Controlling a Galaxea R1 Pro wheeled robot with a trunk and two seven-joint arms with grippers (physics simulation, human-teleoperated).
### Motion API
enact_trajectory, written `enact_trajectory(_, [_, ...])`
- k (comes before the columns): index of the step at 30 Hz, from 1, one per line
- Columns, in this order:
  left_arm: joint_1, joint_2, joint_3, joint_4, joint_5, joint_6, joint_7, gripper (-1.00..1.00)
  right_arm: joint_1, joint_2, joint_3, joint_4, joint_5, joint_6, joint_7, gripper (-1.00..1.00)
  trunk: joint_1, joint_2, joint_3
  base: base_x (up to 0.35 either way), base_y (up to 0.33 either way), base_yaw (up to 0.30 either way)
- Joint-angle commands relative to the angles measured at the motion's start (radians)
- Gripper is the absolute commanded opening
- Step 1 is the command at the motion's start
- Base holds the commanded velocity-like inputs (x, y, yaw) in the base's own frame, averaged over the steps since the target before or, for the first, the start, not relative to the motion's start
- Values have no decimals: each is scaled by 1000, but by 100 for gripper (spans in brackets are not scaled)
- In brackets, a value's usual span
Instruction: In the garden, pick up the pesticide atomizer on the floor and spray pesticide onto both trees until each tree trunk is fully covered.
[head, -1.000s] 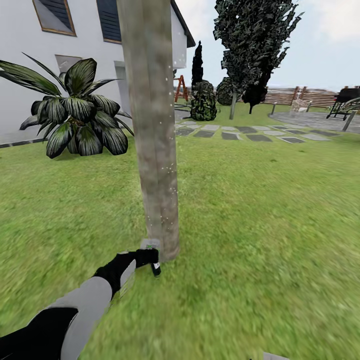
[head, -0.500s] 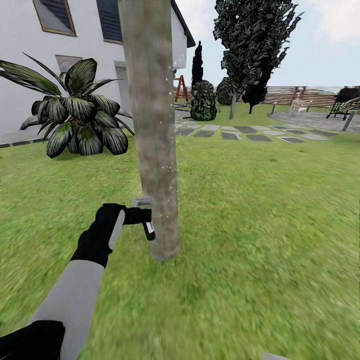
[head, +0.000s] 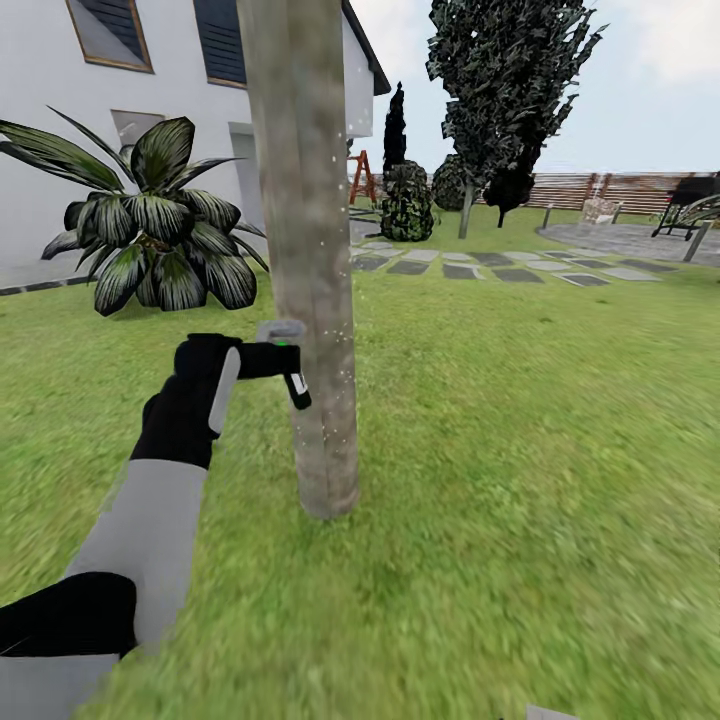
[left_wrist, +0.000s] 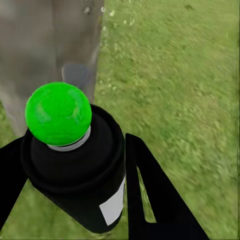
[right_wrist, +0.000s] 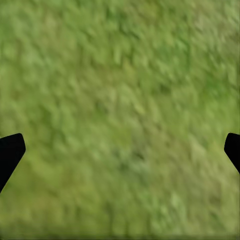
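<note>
A thick grey-brown tree trunk (head: 310, 250) rises from the lawn right in front of me, dotted with tiny white specks on its right side. My left gripper (head: 283, 362) is shut on the pesticide atomizer (head: 297, 388), held at mid height against the trunk's left side, its grey head on top. In the left wrist view the black atomizer (left_wrist: 80, 175), with a green ball on top and a whitish label, sits between the two black fingers (left_wrist: 150, 200), and the trunk (left_wrist: 45, 50) stands close behind it. My right gripper (right_wrist: 120, 150) hangs open over grass.
A broad-leaved palm plant (head: 150, 230) stands at the left before the white house (head: 50, 110). Stepping stones (head: 500, 268), a dark narrow tree (head: 510, 90), a brown fence (head: 600, 190) and a stone patio (head: 620, 240) lie beyond. Open lawn (head: 540, 450) spreads to the right.
My left arm has raised the atomizer along the trunk, from its base up to about mid height. The camera has not moved.
</note>
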Motion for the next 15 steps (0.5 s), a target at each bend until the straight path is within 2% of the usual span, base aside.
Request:
enact_trajectory(1, [-36,0,2,25,-5,5,-2,-100,-2,0,-8,4,-1,-10,2,100,0,0,-1,0,0,0])
enact_trajectory(3, [-77,2,9,40,-4,5,-2,-100,-2,0,-8,4,-1,-10,2,100,0,0,-1,-24,2,0])
enact_trajectory(5, [-92,12,13,48,-4,4,-2,-100,-2,0,-8,5,-1,-10,2,100,0,0,-1,-196,31,0])
enact_trajectory(12, [-97,18,12,43,-3,3,-2,-100,-2,0,-8,4,-1,-10,2,100,0,0,-1,-226,66,0])
enact_trajectory(15, [-97,18,10,36,-4,2,-2,-100,-2,0,-8,5,-1,-10,2,100,0,0,-1,-122,23,0])
